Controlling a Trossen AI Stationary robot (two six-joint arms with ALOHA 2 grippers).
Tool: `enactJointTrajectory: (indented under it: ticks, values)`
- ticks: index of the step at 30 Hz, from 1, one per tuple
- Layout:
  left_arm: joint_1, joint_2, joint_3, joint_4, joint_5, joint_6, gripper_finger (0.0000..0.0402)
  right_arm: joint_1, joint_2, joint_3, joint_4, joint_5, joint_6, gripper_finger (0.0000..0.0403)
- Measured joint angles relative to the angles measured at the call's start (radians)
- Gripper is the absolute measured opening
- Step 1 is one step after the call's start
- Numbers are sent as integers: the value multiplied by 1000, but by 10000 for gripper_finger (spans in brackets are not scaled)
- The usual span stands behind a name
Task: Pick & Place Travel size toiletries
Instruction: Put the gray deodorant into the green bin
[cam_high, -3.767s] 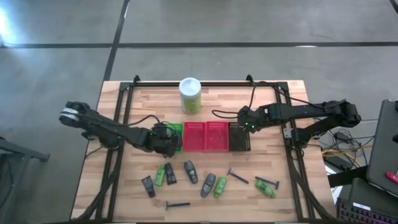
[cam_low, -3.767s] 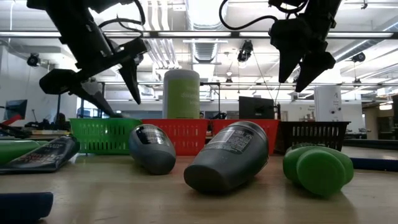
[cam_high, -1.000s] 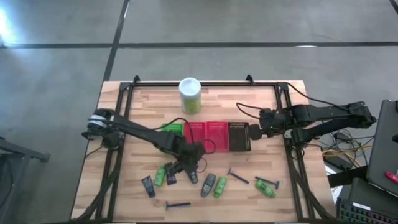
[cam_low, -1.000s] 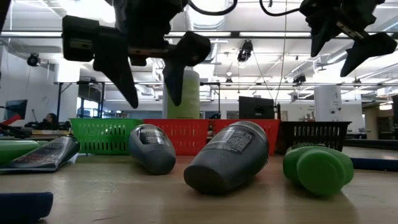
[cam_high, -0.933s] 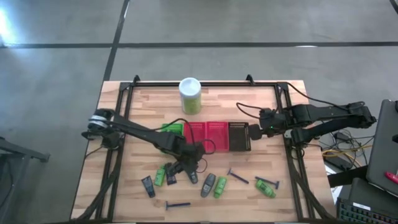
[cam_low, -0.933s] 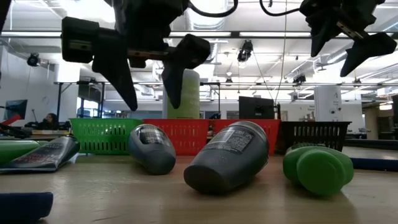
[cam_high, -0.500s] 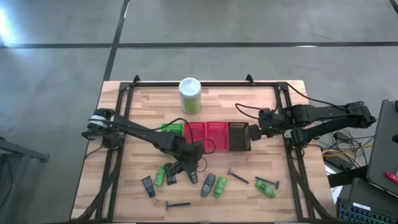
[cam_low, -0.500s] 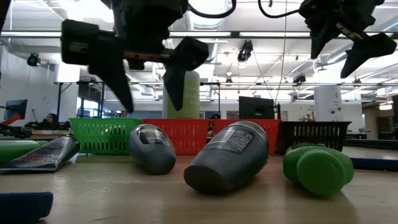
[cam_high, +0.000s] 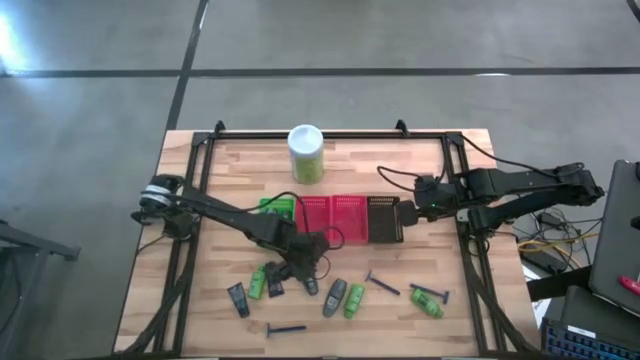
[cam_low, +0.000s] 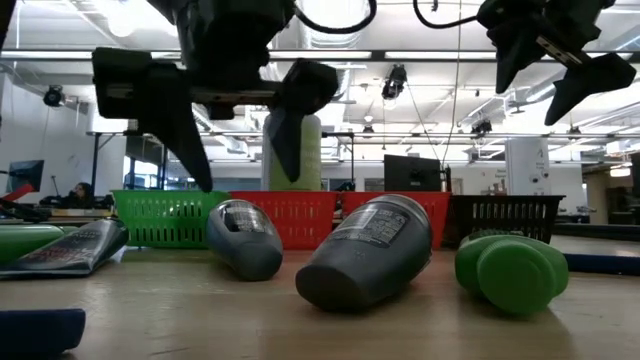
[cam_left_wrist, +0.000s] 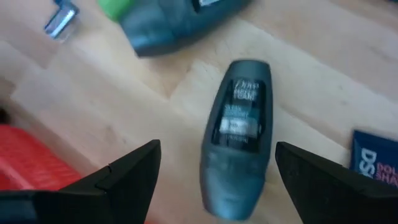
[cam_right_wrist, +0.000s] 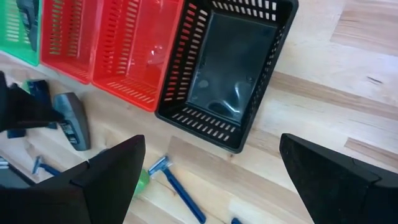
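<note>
Spreading wider over the past second, my left gripper (cam_low: 225, 135) now hangs low above the table with its fingers well apart and nothing between them, straddling a small grey bottle with a dark printed label (cam_left_wrist: 236, 130) lying flat on the pale wooden tabletop (cam_left_wrist: 336, 81), just in front of the red mesh basket (cam_high: 333, 218). I judge the bottle light, smooth and rounded, likely to roll or slip, so I would pinch it across its middle. Farther off, my right gripper (cam_low: 555, 75) waits, fingers apart and empty, above the dark mesh basket (cam_right_wrist: 227, 68).
</note>
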Motion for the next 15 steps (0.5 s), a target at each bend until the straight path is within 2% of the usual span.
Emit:
enactJointTrajectory:
  ticks: [15]
  values:
    - [4,80,-14,6,9,21,321,0,1,0,0,5,15,368]
